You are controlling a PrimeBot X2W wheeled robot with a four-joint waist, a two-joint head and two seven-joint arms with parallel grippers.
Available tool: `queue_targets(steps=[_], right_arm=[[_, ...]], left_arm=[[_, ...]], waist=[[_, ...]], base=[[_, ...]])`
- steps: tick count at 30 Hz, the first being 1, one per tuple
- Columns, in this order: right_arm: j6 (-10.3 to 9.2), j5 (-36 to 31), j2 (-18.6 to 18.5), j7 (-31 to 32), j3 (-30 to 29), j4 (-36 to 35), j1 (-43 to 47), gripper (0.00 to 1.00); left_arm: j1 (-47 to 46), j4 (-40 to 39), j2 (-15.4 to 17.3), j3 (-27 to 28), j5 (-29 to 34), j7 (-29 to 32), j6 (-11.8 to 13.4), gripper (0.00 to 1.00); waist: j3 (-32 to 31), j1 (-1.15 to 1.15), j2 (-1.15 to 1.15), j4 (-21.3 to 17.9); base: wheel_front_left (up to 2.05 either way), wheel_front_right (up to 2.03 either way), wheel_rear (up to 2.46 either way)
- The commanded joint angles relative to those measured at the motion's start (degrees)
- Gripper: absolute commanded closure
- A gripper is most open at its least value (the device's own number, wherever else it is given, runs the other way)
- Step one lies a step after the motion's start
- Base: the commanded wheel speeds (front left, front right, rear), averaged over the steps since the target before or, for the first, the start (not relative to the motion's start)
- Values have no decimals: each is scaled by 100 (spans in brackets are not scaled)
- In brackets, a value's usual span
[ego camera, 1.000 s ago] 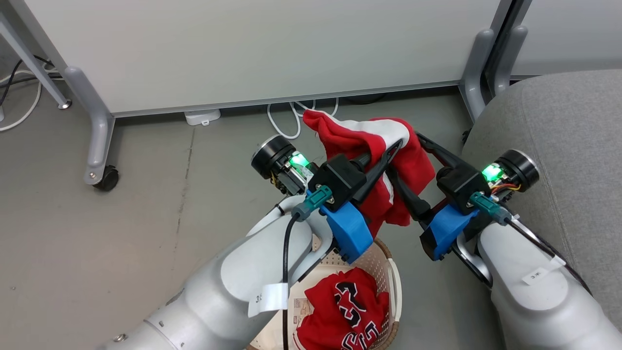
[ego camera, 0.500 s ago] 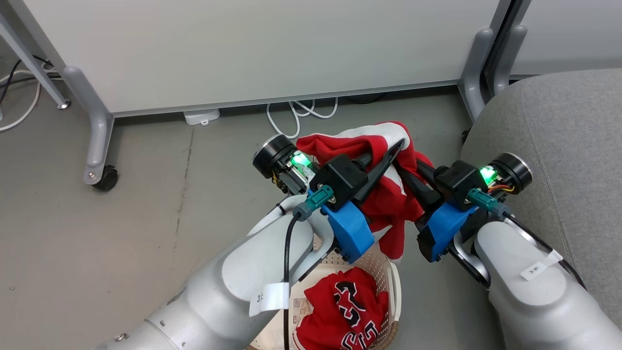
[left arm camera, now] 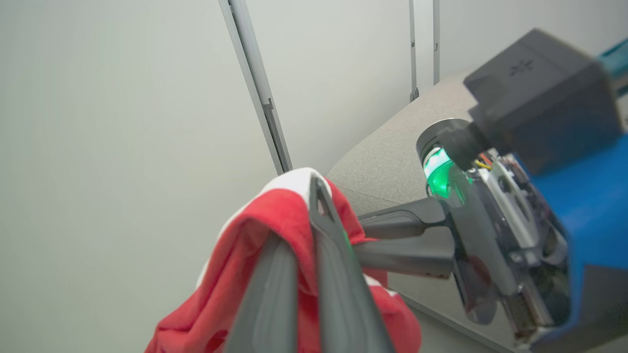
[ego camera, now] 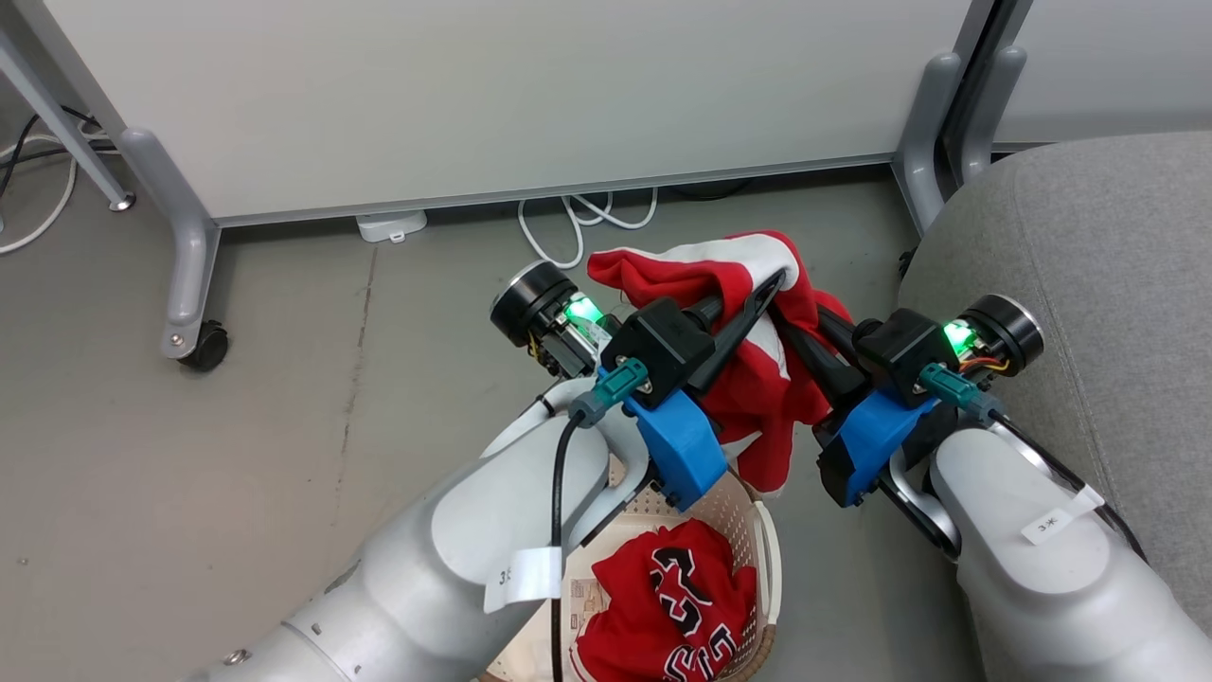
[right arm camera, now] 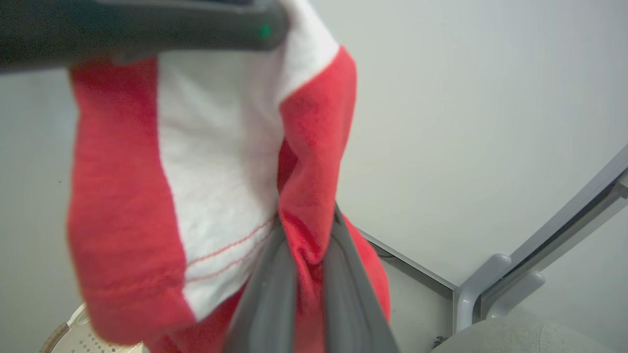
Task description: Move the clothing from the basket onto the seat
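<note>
A red garment with broad white stripes (ego camera: 734, 270) hangs in the air above the floor, pinched from both sides. My left gripper (ego camera: 776, 281) is shut on its upper fold, with cloth squeezed between the fingers (left arm camera: 321, 230). My right gripper (ego camera: 793, 324) is shut on a red fold lower down, and that pinch shows close up in the right wrist view (right arm camera: 306, 233). Below my left forearm stands the cream basket (ego camera: 765, 545), holding a red garment with black-and-white numerals (ego camera: 668, 606). The grey seat (ego camera: 1089, 246) lies at the right, beside my right arm.
A pale panel wall on grey legs (ego camera: 194, 246) with a caster closes off the far side. White cables (ego camera: 578, 223) and a small white box (ego camera: 390, 225) lie at its foot. Open grey floor spreads to the left. The basket rim (right arm camera: 59, 336) shows under the hanging cloth.
My right gripper was open a second ago; it has stayed in place and shut on the striped garment. The cloth is now bunched lower between both grippers.
</note>
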Motion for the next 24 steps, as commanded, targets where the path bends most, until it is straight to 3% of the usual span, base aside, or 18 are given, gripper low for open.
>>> queue_targets(steps=[1, 14, 24], right_arm=[[1, 40, -2, -23, -20, -40, 48, 100], [1, 26, 54, -23, -250, -123, 84, 100], [1, -100, 14, -23, -771, -349, 161, 100]], left_arm=[[-38, 35, -9, 47, 10, -29, 27, 0], [29, 57, -14, 75, 28, -29, 52, 0], [121, 86, 15, 33, 51, -28, 45, 0]], waist=[[1, 0, 0, 5], [56, 0, 0, -36], [274, 0, 0, -364]], base=[[0, 0, 0], [0, 0, 0], [0, 0, 0]])
